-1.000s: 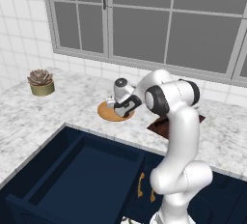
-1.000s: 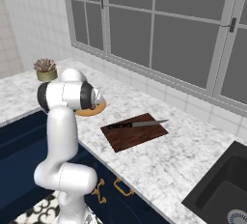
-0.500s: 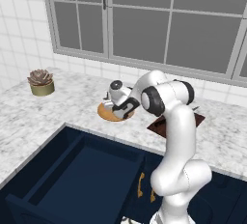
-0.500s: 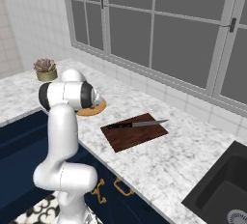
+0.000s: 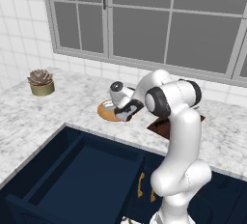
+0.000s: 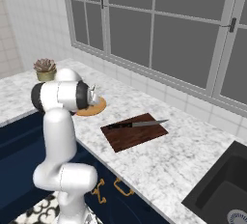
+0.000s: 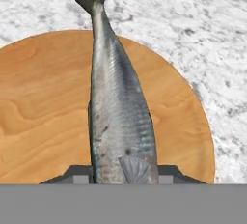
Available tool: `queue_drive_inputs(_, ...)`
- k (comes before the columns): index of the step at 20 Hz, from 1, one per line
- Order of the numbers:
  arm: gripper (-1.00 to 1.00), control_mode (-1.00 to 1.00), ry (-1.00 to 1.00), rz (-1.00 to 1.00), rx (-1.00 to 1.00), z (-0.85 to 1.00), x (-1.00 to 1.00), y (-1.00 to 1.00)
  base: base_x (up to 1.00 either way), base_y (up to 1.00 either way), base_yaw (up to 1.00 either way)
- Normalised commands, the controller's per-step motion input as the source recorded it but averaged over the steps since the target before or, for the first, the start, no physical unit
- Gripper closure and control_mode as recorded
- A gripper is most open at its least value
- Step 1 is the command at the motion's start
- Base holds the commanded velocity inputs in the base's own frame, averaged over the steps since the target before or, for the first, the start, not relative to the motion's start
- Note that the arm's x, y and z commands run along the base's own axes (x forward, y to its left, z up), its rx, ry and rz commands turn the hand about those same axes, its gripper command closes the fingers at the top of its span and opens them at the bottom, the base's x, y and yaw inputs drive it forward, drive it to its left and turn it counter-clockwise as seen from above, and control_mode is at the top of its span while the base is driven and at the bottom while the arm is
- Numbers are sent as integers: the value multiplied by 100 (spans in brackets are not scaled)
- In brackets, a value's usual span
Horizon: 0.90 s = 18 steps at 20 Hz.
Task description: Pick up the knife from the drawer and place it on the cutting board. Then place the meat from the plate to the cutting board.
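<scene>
both tool (image 7: 123,170) fingers flanking meat (image 7: 118,117), plate (image 7: 43,112)

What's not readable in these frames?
- Fish head: cut off at the hand view's bottom, so the fingers' contact with it isn't shown.
- Plate: mostly hidden by the gripper in the left base view.
- Cutting board: mostly behind the arm there.
- Drawer front: cut off below.

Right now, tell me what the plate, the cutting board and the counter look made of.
Plate: light orange wood, matte, with clear curved grain lines. Cutting board: seemingly darker reddish-brown wood, faint grain, dull finish. Counter: white stone with grey veining, probably marble or a look-alike, smooth.
</scene>
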Motion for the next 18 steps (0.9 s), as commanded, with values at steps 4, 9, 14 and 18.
queue_drive_inputs(4,100,-100,-28,-5,0,39,-47,0,0,0,0)
queue_drive_inputs(9,100,-100,-4,-19,0,18,-64,-25,0,0,0)
queue_drive_inputs(14,100,-100,6,-30,7,43,-64,-50,0,0,0)
queue_drive_inputs(18,100,-100,12,-32,15,64,-38,-56,0,0,0)
